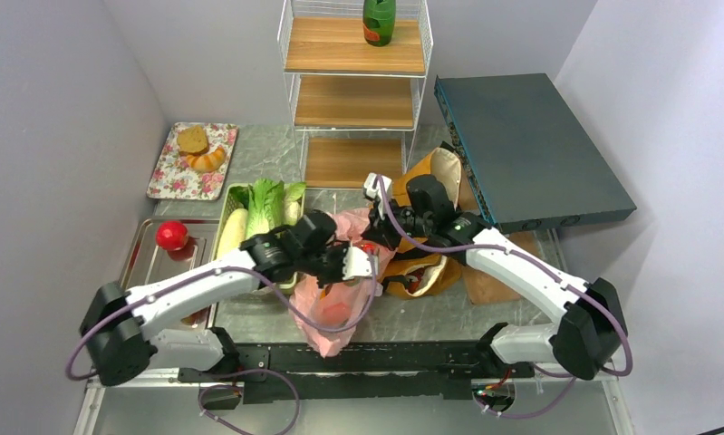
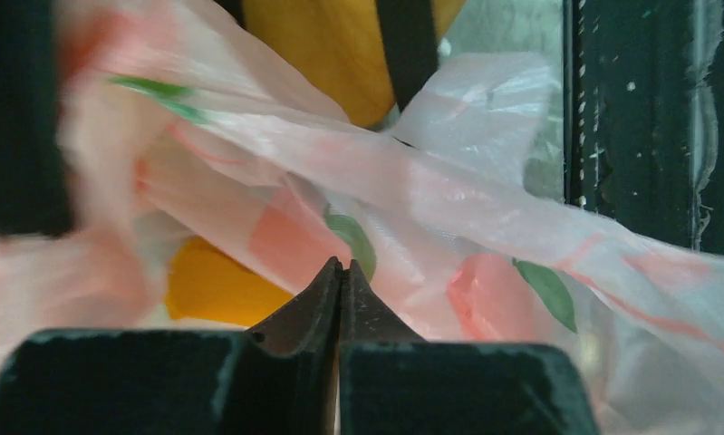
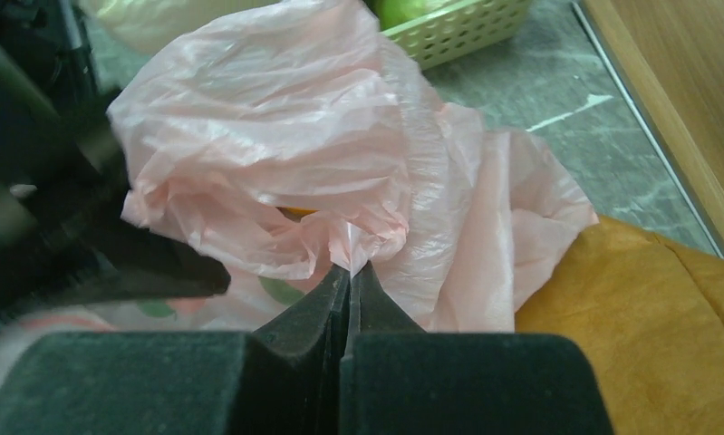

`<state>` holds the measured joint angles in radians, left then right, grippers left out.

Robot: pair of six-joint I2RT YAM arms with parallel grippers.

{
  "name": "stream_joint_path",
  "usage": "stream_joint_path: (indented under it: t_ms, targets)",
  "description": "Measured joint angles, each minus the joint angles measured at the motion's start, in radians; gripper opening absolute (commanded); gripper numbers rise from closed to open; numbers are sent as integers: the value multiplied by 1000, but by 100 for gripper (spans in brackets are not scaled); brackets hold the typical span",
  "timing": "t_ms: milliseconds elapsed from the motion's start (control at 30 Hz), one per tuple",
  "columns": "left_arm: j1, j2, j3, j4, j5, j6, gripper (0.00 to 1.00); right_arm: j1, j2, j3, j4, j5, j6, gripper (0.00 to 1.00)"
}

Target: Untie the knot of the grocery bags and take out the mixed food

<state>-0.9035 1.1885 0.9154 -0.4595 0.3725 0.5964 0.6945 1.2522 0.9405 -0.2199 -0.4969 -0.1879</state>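
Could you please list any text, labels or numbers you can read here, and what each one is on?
No text here can be read.
Label on the bottle: too small to read.
Red and green print on the bag: blurred shapes, no letters legible.
Pale marks on the front edge of the box: too small to read.

We see the pink plastic bag at the near middle of the table. It is thin, translucent and crumpled, with red and green print, and its top is bunched. Something orange-yellow shows through the film. Touching its right side, the mustard-brown tote lies slumped open with its cream lining showing and something red at its mouth. To the left, leafy greens and a pale long vegetable lie in a basket. Further left, a round red fruit sits on a metal tray.
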Motion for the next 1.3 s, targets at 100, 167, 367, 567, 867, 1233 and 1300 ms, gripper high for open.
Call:
stream_joint_path:
  t_ms: [100,167,367,567,867,1233,1300]
  targets:
    - [-4,133,21,-1,-44,-27,0,-26,42,45,-22,20,27,0]
    - [39,224,43,-10,-82,-47,0,-40,46,50,-31,29,32,0]
    - [107,371,61,-56,-219,-58,9,-59,48,50,-83,50,32,0]
    - [82,424,80,-53,-242,-63,67,-64,66,50,-88,68,26,0]
    - [3,489,95,10,-349,-118,68,-76,122,53,-133,91,17,0]
    - [65,514,113,31,-370,-151,0,-87,135,59,-82,147,-2,0]
    - [82,435,62,48,-319,-160,0,-79,135,61,-80,127,1,0]
